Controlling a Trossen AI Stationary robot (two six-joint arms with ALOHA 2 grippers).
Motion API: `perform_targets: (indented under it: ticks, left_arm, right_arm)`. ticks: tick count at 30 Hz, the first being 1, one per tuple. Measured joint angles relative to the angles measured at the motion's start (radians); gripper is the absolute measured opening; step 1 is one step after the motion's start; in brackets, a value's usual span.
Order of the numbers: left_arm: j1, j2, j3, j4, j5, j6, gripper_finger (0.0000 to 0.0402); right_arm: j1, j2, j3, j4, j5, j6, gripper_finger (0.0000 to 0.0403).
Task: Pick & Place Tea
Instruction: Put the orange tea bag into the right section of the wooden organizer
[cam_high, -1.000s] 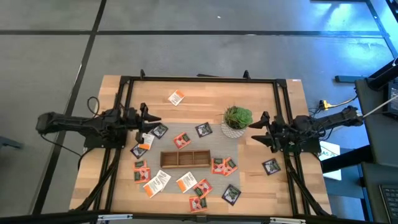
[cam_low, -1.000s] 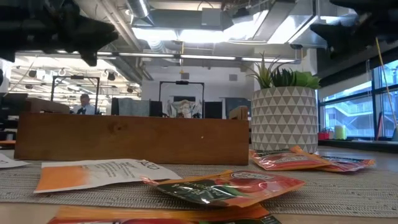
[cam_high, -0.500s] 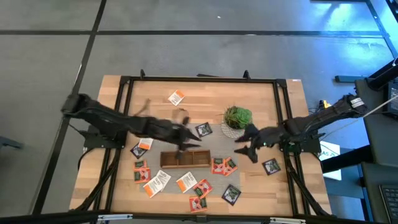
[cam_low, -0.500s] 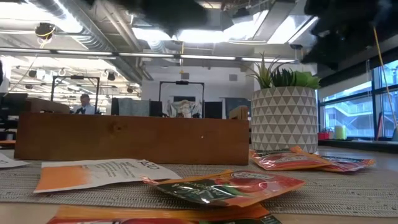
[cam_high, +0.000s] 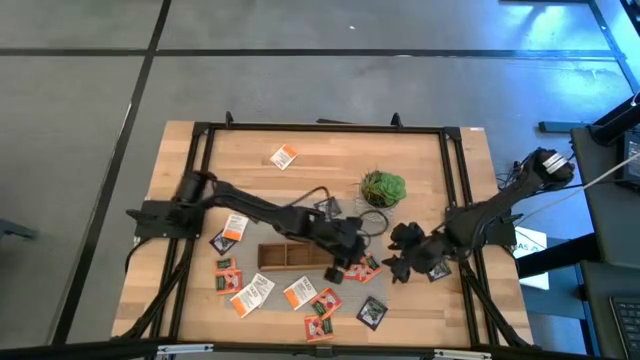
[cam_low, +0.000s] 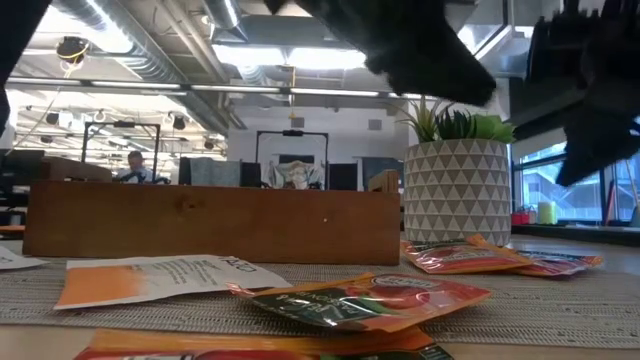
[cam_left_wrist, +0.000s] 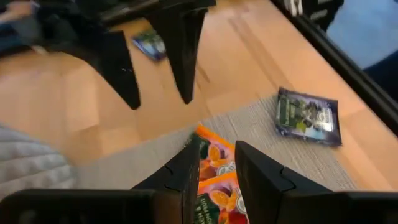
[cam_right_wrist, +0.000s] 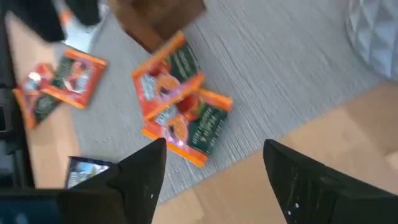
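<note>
A potted plant (cam_high: 382, 189) stands just behind the right end of the wooden tray (cam_high: 296, 256) on the bench (cam_high: 440, 170). Red-orange tea sachets (cam_high: 362, 266) lie just beside that end (more are scattered in front). The left gripper (cam_high: 345, 268) hovers over them, fingers (cam_left_wrist: 251, 165) narrowly parted and empty. The right gripper (cam_high: 399, 262), fingers (cam_right_wrist: 142, 175) wide and empty, hangs just to their right.

A long wooden three-compartment tray (cam_high: 297, 256) is seen lying lengthwise near the middle of the wooden table (cam_high: 250, 145). A green potted plant (cam_high: 381, 190), in a white pot patterned with triangles (cam_low: 456, 192), is set upright beyond the tray's right end. A seated person (cam_low: 134, 167) is made out far back in the room
</note>
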Motion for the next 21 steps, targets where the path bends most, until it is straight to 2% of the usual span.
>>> perform_targets:
  ticks: [6, 11, 17, 21]
  left_arm:
    - [-0.005, 0.100, 0.083, -0.082, 0.048, -0.007, 0.0063]
    - [-0.011, 0.129, 0.091, -0.036, 0.140, -0.014, 0.0015]
    - [-0.019, 0.164, 0.092, -0.019, 0.074, -0.039, 0.0003]
    - [-0.018, 0.200, 0.092, 0.004, 0.078, -0.041, 0.0003]
  right_arm:
    - [-0.001, 0.114, 0.000, 0.057, -0.068, 0.122, 0.0268]
    - [-0.001, 0.197, 0.000, 0.170, -0.075, 0.124, 0.0268]
    - [-0.007, 0.249, 0.000, 0.220, -0.077, 0.148, 0.0268]
    - [-0.008, 0.260, 0.000, 0.233, -0.084, 0.153, 0.0268]
